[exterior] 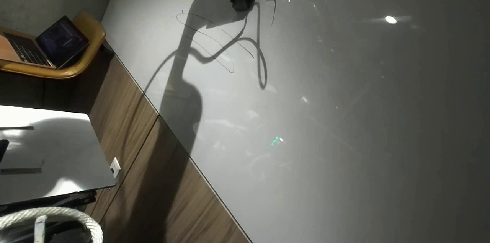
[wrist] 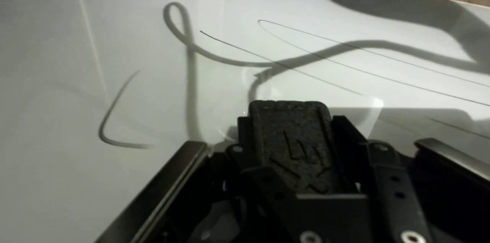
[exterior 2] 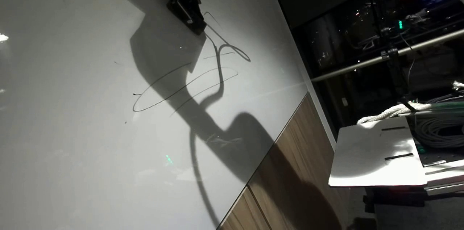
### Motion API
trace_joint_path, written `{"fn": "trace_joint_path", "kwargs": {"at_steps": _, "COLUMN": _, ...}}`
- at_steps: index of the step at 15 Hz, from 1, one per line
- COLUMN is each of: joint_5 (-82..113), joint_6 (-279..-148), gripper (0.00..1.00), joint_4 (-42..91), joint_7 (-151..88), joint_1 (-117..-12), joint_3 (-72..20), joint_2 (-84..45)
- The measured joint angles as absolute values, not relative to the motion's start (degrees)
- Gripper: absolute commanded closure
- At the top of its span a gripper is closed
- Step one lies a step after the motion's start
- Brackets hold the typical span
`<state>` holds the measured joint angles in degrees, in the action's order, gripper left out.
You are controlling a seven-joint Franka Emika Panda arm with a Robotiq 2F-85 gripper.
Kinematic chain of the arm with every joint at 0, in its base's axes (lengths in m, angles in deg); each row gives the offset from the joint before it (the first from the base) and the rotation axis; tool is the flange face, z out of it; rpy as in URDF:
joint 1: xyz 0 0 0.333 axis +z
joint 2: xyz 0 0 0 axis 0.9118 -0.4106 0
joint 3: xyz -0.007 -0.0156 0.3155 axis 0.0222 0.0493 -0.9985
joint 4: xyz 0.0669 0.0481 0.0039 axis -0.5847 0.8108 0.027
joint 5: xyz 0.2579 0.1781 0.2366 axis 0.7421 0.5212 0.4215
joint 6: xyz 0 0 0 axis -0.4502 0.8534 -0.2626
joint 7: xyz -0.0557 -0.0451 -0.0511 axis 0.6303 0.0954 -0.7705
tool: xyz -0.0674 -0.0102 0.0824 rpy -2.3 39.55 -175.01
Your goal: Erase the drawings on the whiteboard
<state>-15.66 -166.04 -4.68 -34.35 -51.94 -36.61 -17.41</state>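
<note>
The pincer has hold of a dark speckled block, one finger on each side, and there are a few scratchy black lines on the block's face. The whiteboard is huge, glossy pale grey, with brown wood panelling along one straight edge. The drawings are on there in thin dark lines: a long slanted loop, a shorter stroke near it, and a hook-shaped mark on the opposite side of the block. So the block's right up by the marks, roughly between hook and loop. Whether it's actually touching the board, can't tell from here. The thick grey bands are just shadows btw, the big arm shadow falls over part of the loop and a curly cable-like shadow crosses it too. Off to the side there's a laptop on a mustard chair, plus a small white surface near the panelling.
</note>
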Motion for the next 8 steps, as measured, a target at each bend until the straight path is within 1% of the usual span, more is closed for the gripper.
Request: {"fn": "trace_joint_path", "kwargs": {"at_steps": 8, "joint_5": -9.41, "joint_6": -180.86, "gripper": 0.71, "joint_4": 11.97, "joint_7": -32.04, "joint_1": -63.35, "joint_3": -31.57, "joint_2": -7.57}}
